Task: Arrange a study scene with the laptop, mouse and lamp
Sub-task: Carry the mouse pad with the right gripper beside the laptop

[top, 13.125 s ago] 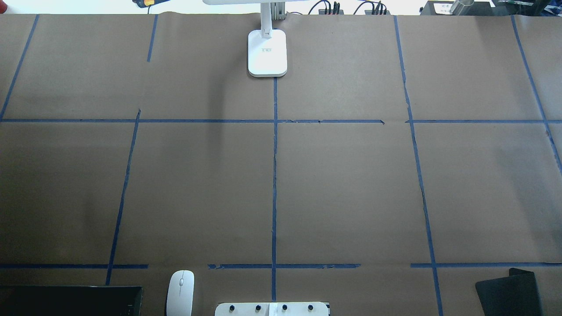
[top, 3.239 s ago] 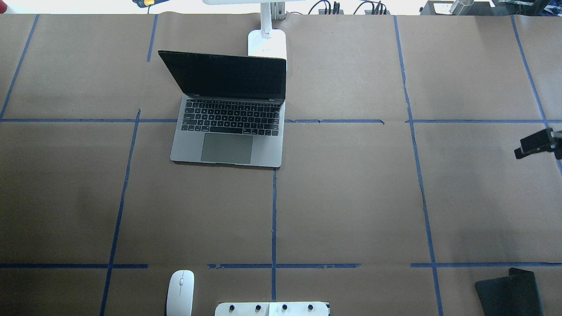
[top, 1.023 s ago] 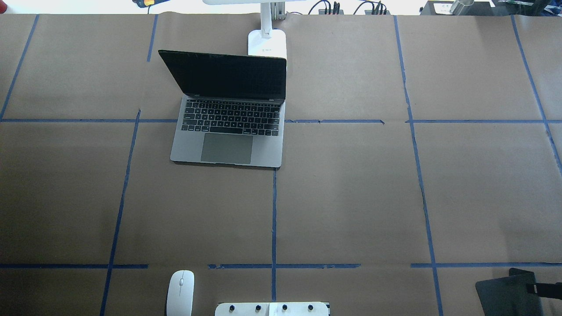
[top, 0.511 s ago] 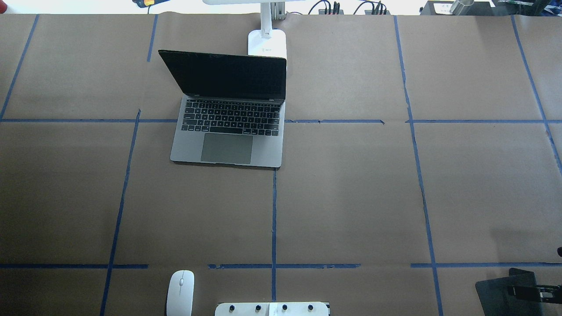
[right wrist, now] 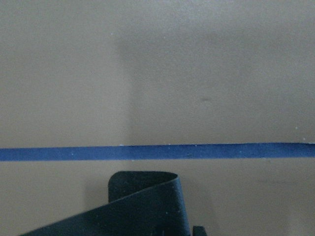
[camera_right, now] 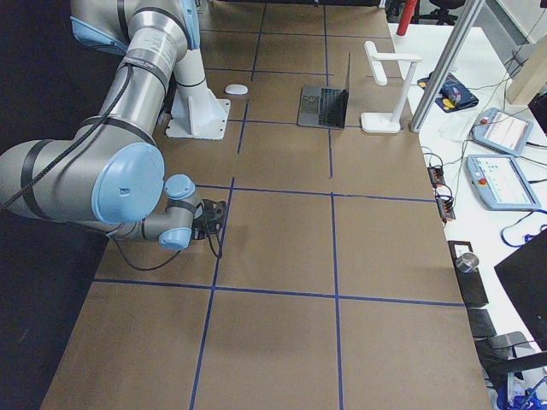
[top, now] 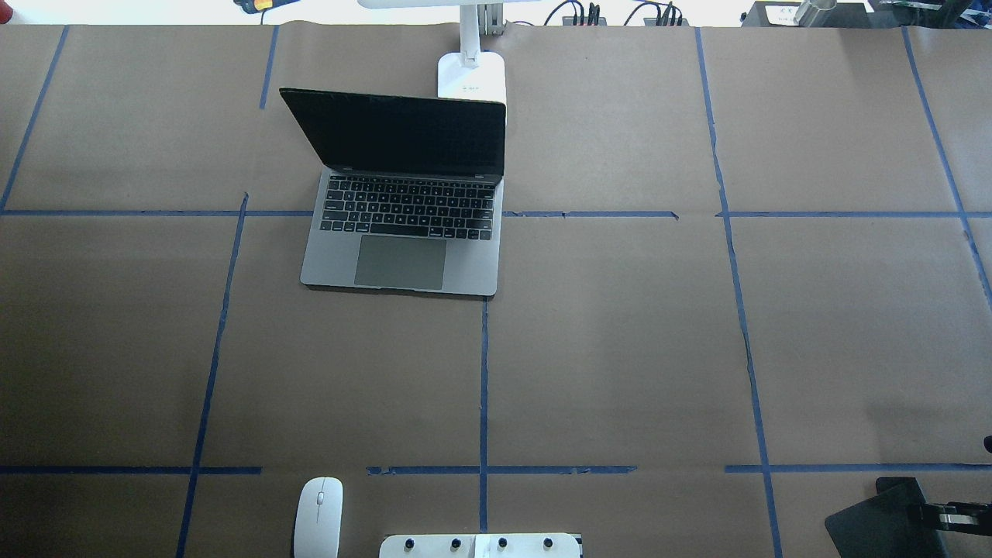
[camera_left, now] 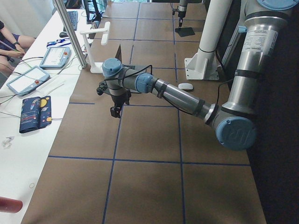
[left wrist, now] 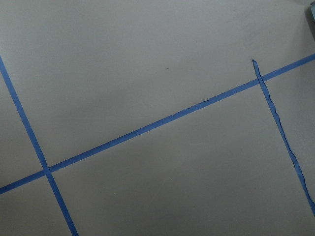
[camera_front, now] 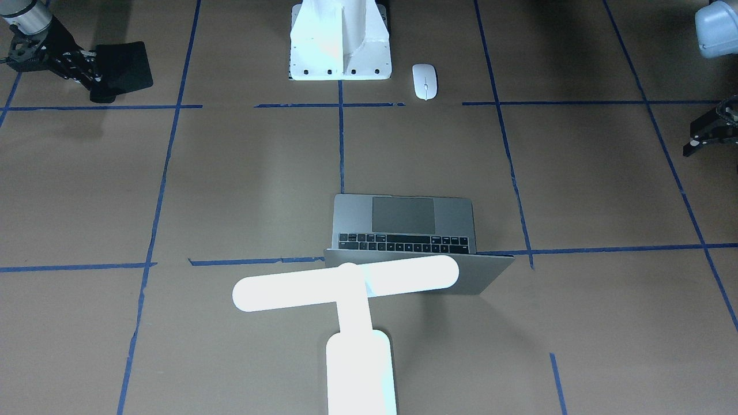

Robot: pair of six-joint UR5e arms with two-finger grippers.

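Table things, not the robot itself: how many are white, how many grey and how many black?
White: 2, the lamp and the mouse
Grey: 1, the laptop
Black: 1, the mat
Total: 4

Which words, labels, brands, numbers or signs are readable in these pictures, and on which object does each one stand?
No text can be read in any view.
The lamp: a small grey mark on its base, too blurred to read.
The laptop: key legends too small to read; no logo shows.
The control tablets: screens too small to read.
The black mat: no print visible.
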